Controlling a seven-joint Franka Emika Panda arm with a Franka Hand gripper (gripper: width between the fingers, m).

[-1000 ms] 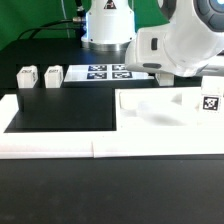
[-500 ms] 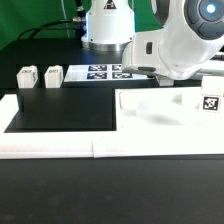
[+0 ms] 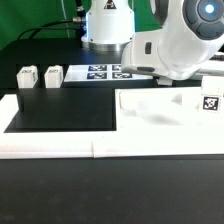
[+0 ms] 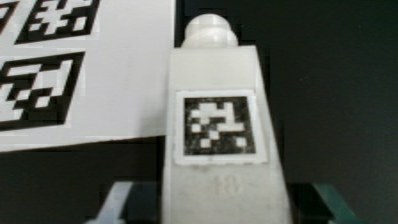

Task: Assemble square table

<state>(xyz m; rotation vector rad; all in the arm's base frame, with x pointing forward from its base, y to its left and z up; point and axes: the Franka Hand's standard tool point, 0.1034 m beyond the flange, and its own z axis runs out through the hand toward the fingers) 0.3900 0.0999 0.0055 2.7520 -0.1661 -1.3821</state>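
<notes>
Currently one leg [image 4: 217,120] sits between the fingers [image 4: 128,206], gripped; two legs [image 3: 27,76] [image 3: 52,75] stand side by side.

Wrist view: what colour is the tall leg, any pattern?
White plastic table leg carrying a black-and-white square tag; clearest in the wrist view.

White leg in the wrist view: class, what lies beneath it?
Beside the leg show the black table and the marker board. What lies directly beneath is covered by the leg itself, so its resting surface cannot be told.
</notes>
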